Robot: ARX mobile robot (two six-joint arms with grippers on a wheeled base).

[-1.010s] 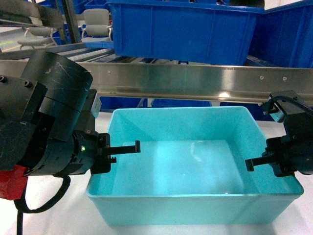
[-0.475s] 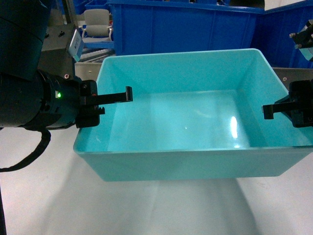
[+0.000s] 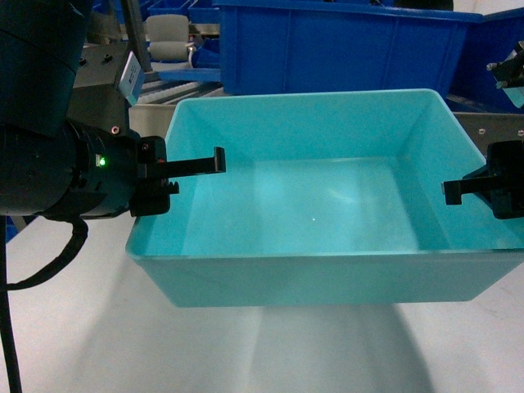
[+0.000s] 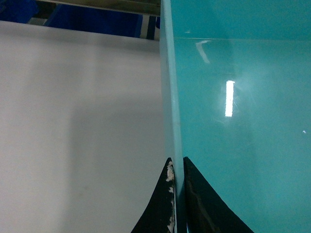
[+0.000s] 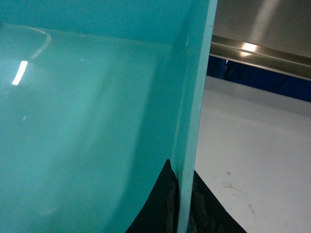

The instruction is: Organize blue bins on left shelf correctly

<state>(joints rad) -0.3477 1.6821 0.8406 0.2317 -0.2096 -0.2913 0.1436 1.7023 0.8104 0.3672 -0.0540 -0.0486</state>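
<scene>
The light turquoise blue bin (image 3: 311, 213) hangs above the white tabletop, held by both arms. My left gripper (image 3: 201, 173) is shut on its left wall, one finger inside and one outside. In the left wrist view the left gripper (image 4: 177, 167) pinches the thin wall of the bin (image 4: 243, 121). My right gripper (image 3: 458, 190) is shut on the right wall. The right wrist view shows the right gripper (image 5: 182, 182) clamped on the wall of the bin (image 5: 87, 121). The bin is empty. The left shelf (image 3: 102, 86), with its steel beams and white rollers, stands just behind it.
A dark royal-blue tub (image 3: 344, 49) sits on the shelf directly behind the held bin. A steel shelf beam (image 5: 257, 48) runs past the bin's right side. The white tabletop (image 3: 65, 327) lies below. Office chairs show far back at the left.
Both grippers have raised the turquoise bin off the tabletop, from below the steel beam up to the level of the dark blue tub. In the last half second it barely shifted.
</scene>
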